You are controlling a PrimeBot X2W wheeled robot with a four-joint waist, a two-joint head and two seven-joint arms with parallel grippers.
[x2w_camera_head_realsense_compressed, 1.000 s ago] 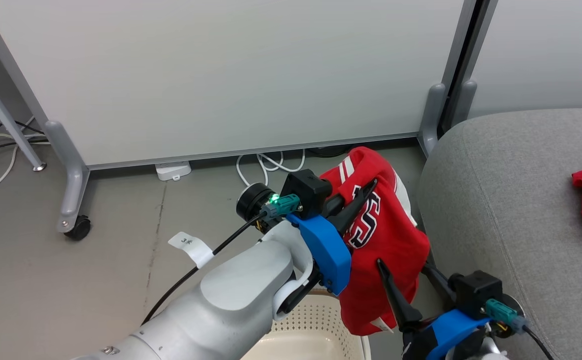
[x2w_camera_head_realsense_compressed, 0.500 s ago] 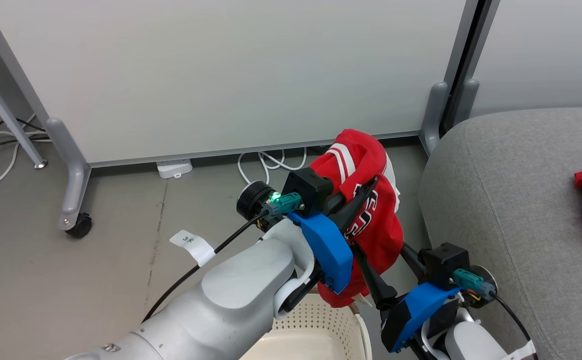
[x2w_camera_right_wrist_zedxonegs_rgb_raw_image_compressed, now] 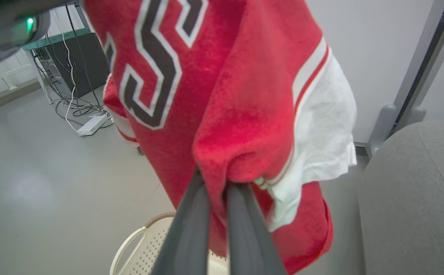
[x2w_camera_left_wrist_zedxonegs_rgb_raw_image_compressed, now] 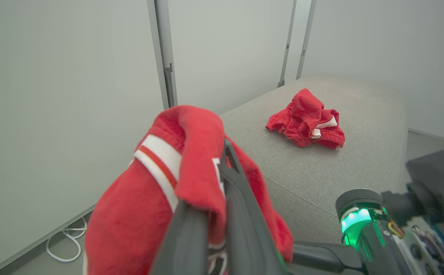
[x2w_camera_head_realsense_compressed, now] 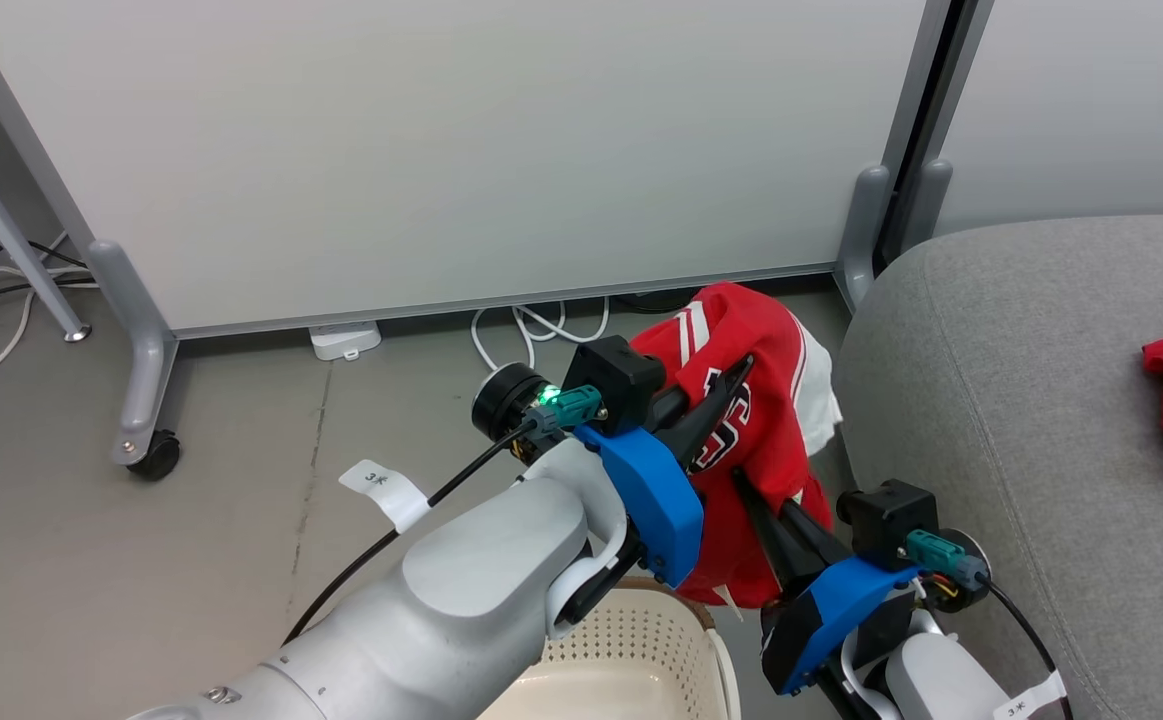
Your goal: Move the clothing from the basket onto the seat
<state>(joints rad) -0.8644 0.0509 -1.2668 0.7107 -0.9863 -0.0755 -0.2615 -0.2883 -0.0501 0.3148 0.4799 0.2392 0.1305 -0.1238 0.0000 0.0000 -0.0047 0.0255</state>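
One broad grey seat (x2w_camera_head_realsense_compressed: 1021, 400) takes the right side of the head view, and just beside its rounded end stands the cream basket (x2w_camera_head_realsense_compressed: 631, 650). Above the basket hangs the red jersey (x2w_camera_head_realsense_compressed: 756, 400), clear of the rim and not yet over the seat. Smaller, the white-trimmed red garment (x2w_camera_left_wrist_zedxonegs_rgb_raw_image_compressed: 305, 120) lies crumpled on the seat cushion, well apart from it. The left claw (x2w_camera_head_realsense_compressed: 741, 370) is clenched on a fold near the striped trim; the right claw (x2w_camera_right_wrist_zedxonegs_rgb_raw_image_compressed: 214, 185) is pinched shut on a lower fold by the white panel. Soft, light and floppy, the jersey will likely sag and swing between the two holds, so bunched folds like these seem the surest grip; loose hems could catch the basket rim.
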